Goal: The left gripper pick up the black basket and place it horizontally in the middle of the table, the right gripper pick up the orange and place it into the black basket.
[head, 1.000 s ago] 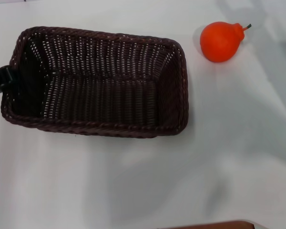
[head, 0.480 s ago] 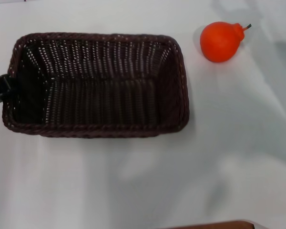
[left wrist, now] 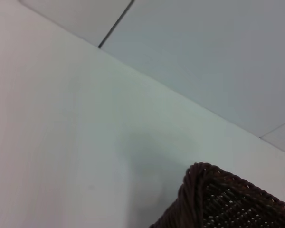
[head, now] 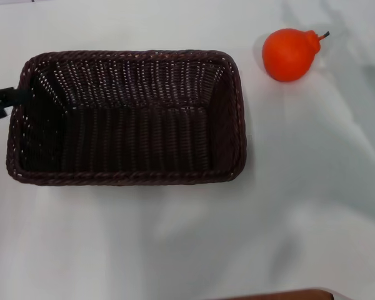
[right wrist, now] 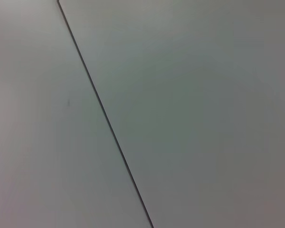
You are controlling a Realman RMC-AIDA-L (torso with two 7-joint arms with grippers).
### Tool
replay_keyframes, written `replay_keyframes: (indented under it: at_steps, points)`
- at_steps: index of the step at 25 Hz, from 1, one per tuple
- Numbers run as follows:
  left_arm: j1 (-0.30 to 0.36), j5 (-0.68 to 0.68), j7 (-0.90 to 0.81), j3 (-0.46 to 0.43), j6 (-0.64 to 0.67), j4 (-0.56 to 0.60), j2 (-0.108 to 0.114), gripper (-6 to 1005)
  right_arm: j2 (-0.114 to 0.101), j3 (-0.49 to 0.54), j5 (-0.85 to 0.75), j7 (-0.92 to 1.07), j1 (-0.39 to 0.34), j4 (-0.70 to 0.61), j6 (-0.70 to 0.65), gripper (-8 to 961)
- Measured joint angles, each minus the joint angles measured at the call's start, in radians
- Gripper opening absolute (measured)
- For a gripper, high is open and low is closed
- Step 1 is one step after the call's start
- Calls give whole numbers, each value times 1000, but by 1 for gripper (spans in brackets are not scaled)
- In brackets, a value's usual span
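The black basket lies level on the white table, its long side running left to right, left of the middle in the head view. My left gripper shows only as a short black finger tip at the basket's left rim and is opening to let go of that rim. A corner of the basket also shows in the left wrist view. The orange lies on the table at the far right, apart from the basket, with its stem pointing right. My right gripper is out of view.
A brown edge shows at the bottom of the head view. The right wrist view shows only a grey wall with a dark seam. Bare table lies between the basket and the orange.
The basket has turned from a tilt to lie straight across and has settled lower and flatter on the table. The left finger tip has stopped moving with its rim. The orange has not moved.
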Motion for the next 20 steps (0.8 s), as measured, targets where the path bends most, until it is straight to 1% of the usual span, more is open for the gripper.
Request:
replay_keyframes:
  at_steps: [2, 5, 8, 12, 15, 17, 20]
  points:
    - [-4, -2, 26, -37, -17, -1, 0, 515, 0, -4, 0, 0, -6, -3, 0, 826]
    - [-6, -20, 98, -112, -20, 2, 0, 618, -1, -29, 0, 0, -14, -5, -16, 824]
    - [-7, -101, 219, -193, -5, 44, -3, 720, -3, -75, 0, 0, -13, -5, -68, 821]
    - [-6, -340, 476, -286, -6, 139, -4, 714, -3, -136, 0, -8, 1, 2, -187, 818]
    - [2, -527, 682, -323, -27, 220, -4, 709, -1, -162, 0, -21, 24, 4, -275, 815]
    - [5, -655, 834, -349, -58, 305, -3, 706, 0, -188, 0, -22, 42, 4, -337, 814]
    - [-3, -793, 1001, -383, -122, 433, -3, 703, 2, -219, 0, -23, 69, 6, -418, 811]
